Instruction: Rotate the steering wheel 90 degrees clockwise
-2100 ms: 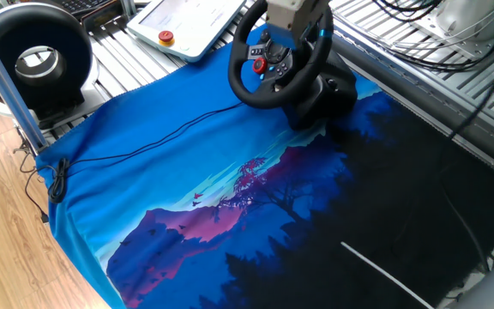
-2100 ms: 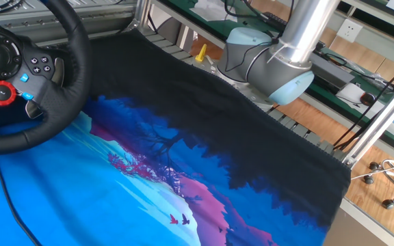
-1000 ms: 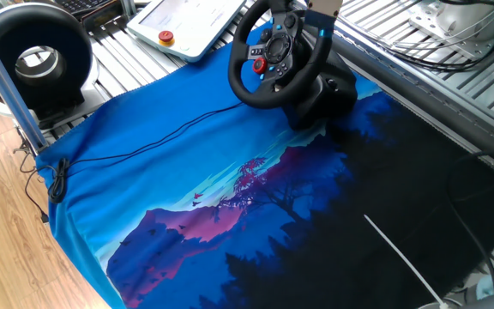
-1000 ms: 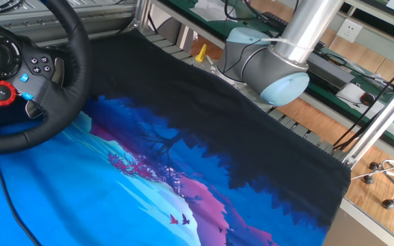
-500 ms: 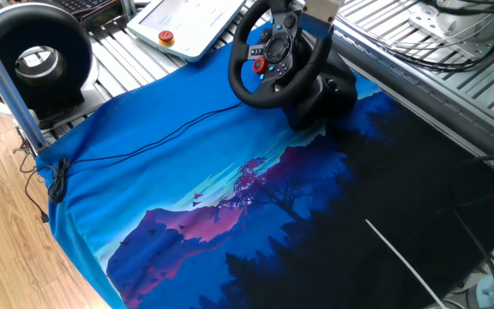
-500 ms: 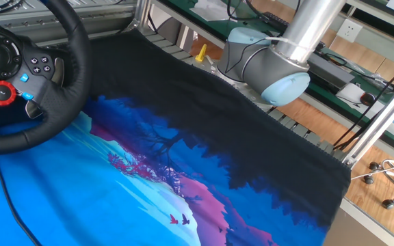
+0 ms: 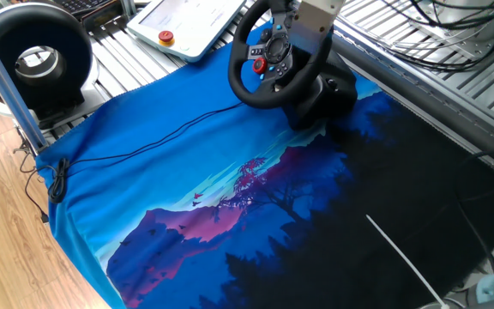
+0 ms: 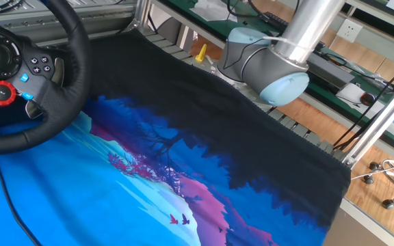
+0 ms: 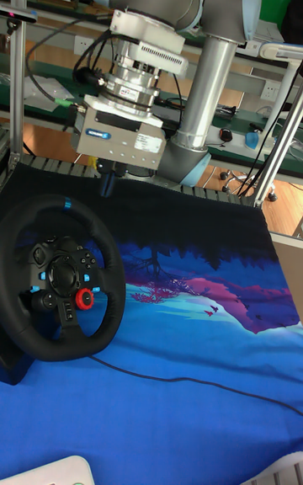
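The steering wheel [image 7: 277, 56] stands on its bulky black base [image 7: 324, 94] at the far end of the blue cloth, and its hub shows a red button [image 7: 258, 64]. In the tall fixed view the steering wheel [image 9: 59, 279] faces me, with the blue rim stripe [image 9: 67, 203] at the top. My gripper [image 9: 114, 186] hangs just above and behind the upper right of the rim. Its grey housing [image 7: 316, 15] covers that part of the rim in one fixed view. Its fingers hang down close together, as the tall fixed view shows.
A black ring-shaped device with a silver-white centre [image 7: 37, 56] stands at the far left. A white pendant with a red button [image 7: 178, 26] lies in front of the wheel. A thin black cable [image 7: 144, 142] crosses the cloth. The arm's elbow [image 8: 272, 65] hangs over the table's far side.
The gripper rose partly out of one fixed view, then came back down over the wheel's upper right rim. The wheel has not turned.
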{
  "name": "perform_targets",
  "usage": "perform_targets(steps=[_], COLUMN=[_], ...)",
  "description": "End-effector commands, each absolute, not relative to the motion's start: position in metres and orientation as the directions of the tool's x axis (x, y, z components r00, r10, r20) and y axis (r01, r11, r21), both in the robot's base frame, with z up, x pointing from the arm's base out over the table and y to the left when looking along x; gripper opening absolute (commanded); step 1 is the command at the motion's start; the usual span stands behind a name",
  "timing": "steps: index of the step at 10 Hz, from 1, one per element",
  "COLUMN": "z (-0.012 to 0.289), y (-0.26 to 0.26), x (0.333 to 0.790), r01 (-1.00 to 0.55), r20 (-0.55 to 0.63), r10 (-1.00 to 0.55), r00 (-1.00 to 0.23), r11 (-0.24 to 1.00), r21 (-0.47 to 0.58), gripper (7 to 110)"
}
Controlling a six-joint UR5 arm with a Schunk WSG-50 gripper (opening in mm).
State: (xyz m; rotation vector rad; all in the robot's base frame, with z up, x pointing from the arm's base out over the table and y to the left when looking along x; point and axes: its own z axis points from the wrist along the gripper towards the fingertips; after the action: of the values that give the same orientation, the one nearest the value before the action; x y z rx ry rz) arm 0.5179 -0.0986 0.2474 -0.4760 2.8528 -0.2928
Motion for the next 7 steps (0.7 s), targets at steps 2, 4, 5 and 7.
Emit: perform_targets(steps=[2, 4, 5, 7], z=[0.277, 0.264, 0.267, 0.266], y=[-0.179, -0.181, -0.183, -0.187], x=[0.540, 0.556, 0.556, 0.564], r01=[-0.252, -0.284, -0.284, -0.282], r20=[-0.149, -0.165, -0.162, -0.161], r10=[-0.374, -0.406, -0.409, -0.419], r00=[-0.915, -0.899, -0.898, -0.894], r11=[0.821, 0.826, 0.820, 0.804], r21=[-0.512, -0.487, -0.497, -0.523], gripper=[7, 7, 7, 7])
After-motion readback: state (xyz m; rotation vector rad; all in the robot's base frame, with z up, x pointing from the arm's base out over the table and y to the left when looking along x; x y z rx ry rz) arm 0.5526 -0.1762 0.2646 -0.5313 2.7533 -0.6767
